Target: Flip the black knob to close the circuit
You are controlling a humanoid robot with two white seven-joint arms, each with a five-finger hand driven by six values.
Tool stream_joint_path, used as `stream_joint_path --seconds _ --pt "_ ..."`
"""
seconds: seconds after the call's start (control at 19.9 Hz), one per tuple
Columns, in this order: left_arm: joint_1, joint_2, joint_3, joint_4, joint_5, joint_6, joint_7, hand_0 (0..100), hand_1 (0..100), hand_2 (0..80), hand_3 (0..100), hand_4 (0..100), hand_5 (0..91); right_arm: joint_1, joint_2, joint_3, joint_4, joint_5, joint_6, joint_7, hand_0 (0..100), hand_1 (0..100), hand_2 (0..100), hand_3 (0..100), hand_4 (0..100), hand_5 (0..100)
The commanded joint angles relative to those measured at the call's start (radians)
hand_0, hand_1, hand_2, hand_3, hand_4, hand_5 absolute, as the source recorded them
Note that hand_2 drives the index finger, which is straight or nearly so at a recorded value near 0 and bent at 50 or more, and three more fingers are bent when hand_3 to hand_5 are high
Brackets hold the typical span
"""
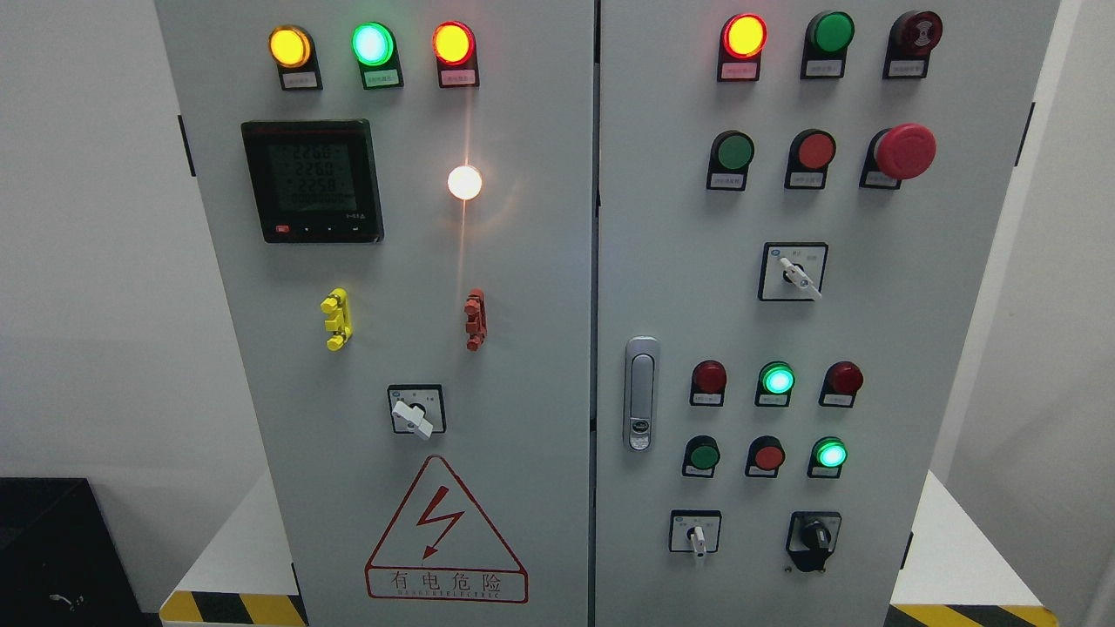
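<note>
Neither hand shows in the head view, so I cannot tell their state. The black knob sits at the lower right of the cabinet's right door, its label too small to read. Three white-handled rotary switches are visible, and three lamps glow green.

The black knob sits at the bottom right of the right door of the gray box, in a small black-edged square plate. It is round with a short handle that points up and a little to the left. It is just right of a white switch and below a lit green light, and nothing is touching it.
</note>
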Motion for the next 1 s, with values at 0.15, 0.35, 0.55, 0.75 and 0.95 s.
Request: stream_joint_path --seconds 0.15,0.35,0.55,0.75,0.95 --pt "0.021 0.000 0.000 -0.023 0.000 0.000 0.000 12 56 0.0 0 0 0.0 -0.060 0.011 0.002 -0.104 0.037 0.055 0.041 0 9 86 99 84 90" --pt "0.021 0.001 0.000 -0.023 0.000 0.000 0.000 12 56 0.0 0 0 0.0 -0.089 0.011 0.004 -0.104 0.037 0.071 0.057 0 9 86 99 84 90" --pt "0.021 0.000 0.000 -0.023 0.000 0.000 0.000 12 56 0.0 0 0 0.0 -0.115 0.011 0.002 -0.101 0.057 0.094 0.075 0 9 86 99 85 90" --pt "0.021 0.000 0.000 -0.023 0.000 0.000 0.000 12 56 0.0 0 0 0.0 -0.147 0.012 -0.004 -0.094 0.060 0.110 0.093 0 9 86 99 85 90" --pt "0.021 0.001 0.000 -0.023 0.000 0.000 0.000 12 56 0.0 0 0 0.0 -0.188 0.016 -0.004 -0.087 0.062 0.124 0.107 0 9 86 99 85 90"
